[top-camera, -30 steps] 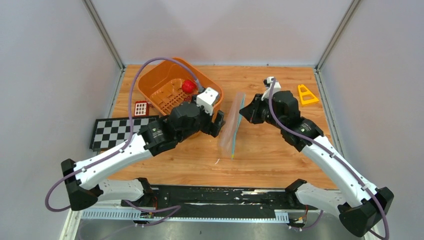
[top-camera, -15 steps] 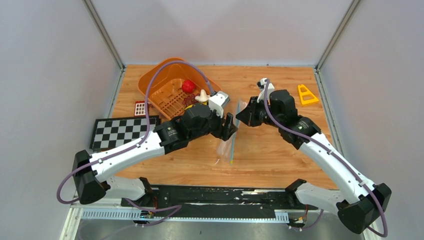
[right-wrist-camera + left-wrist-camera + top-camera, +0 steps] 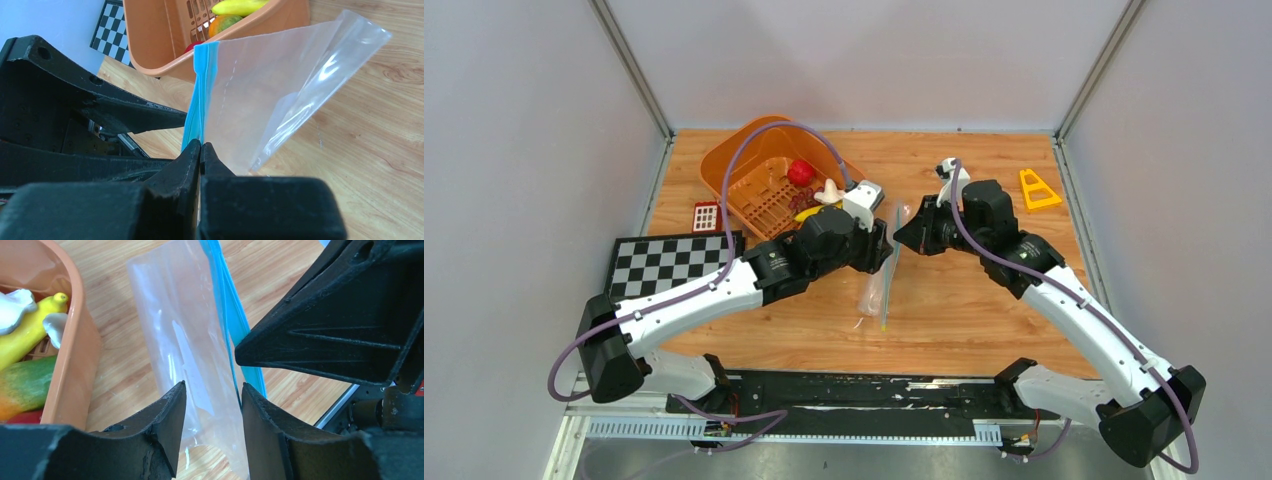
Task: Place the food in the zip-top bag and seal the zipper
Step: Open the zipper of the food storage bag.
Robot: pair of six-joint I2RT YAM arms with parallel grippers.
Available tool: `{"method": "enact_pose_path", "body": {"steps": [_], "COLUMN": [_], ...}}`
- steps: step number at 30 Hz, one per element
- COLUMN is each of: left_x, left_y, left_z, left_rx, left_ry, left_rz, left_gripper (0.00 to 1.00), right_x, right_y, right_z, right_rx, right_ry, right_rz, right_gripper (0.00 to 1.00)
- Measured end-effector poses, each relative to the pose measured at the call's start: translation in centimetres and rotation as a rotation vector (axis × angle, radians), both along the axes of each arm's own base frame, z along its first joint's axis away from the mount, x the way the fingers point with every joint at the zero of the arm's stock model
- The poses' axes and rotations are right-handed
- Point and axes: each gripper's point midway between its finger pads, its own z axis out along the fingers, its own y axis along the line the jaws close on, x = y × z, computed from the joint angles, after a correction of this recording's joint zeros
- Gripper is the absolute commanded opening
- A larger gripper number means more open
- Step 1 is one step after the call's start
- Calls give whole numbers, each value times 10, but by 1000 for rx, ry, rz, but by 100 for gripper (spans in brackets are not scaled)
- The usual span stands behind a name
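To get the mouth open for loading, holds bag [image 3: 280, 90] upright betw. the arms by its zipper [image 3: 202, 90], right gripper [image 3: 200, 150] pinched tight on the strip. Straddles clear wall w/ left gripper [image 3: 212, 410], parted, gripping nothing. Leaves food in basket [image 3: 744, 165] beside bag: 1 banana [image 3: 27, 335], 1 red fruit [image 3: 800, 172], 1 white piece [image 3: 829, 192], 1 green-orange piece [image 3: 22, 387].
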Motion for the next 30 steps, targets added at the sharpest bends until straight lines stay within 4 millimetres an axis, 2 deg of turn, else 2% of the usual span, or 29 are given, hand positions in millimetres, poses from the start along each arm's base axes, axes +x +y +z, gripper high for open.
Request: {"method": "enact_pose_path", "body": {"steps": [7, 11, 14, 17, 20, 25, 28, 30], "left_x": [2, 0, -2, -3, -1, 2, 5, 7], "left_y": [1, -1, 2, 7, 12, 12, 7, 4], "left_z": [-2, -12, -24, -35, -38, -34, -23, -16], "left_rx": [7, 37, 82, 115, 133, 127, 104, 88], "left_ry": [-3, 10, 23, 30, 26, 18, 9, 5], "left_rz": [13, 3, 6, 23, 39, 56, 60, 62], "left_gripper": [44, 38, 27, 9, 2, 0, 0, 0], "right_x": [-1, -1, -1, 0, -1, -6, -15, -17], "right_y": [0, 0, -2, -7, -9, -7, -3, -3], "right_z": [2, 7, 12, 15, 15, -5, -25, -29], "right_rx": [13, 39, 47, 43, 42, 42, 28, 19], "right_ry": [7, 3, -9, -21, -24, 27, 86, 100], "right_rz": [-8, -19, -35, -60, -69, -71, -69, -79], "right_gripper": [0, 0, 0, 0, 2, 13, 31, 39]}}
